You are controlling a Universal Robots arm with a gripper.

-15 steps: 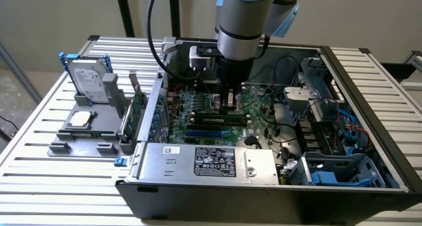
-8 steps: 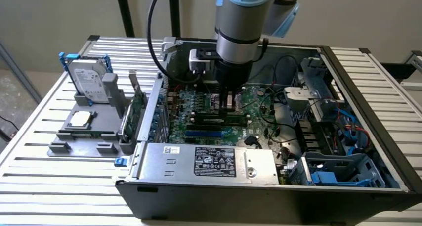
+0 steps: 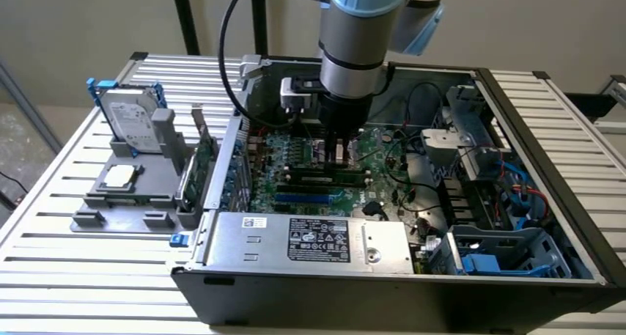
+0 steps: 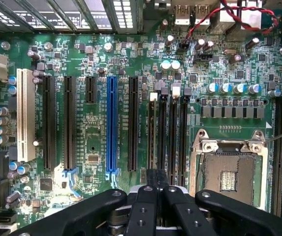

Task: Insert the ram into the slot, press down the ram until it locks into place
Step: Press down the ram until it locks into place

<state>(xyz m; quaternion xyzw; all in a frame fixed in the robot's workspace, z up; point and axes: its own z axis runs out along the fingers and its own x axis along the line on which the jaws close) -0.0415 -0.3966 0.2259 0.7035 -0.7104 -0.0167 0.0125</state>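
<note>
The fingers are pressing together, tip against tip, in the wrist view. Nothing is sitting between them. They are hanging over the near end of four parallel black slots. These long, narrow slots are running side by side, with white latches at their far ends. They are lying between a bright blue socket and the metal-framed processor socket on the green motherboard.

The exterior view is giving the side face instead. There the ram is showing as a long, thin green stick with a row of dark chips. It is standing on edge along the slots, directly beneath the fingers, which are reaching down to its top edge. I cannot tell whether they are touching it. The blue socket is lying just beside the ram.

That view is also taking in the open computer case, which is sitting on the slatted tabletop. A grey holder is carrying a hard drive at the exterior view's left.
</note>
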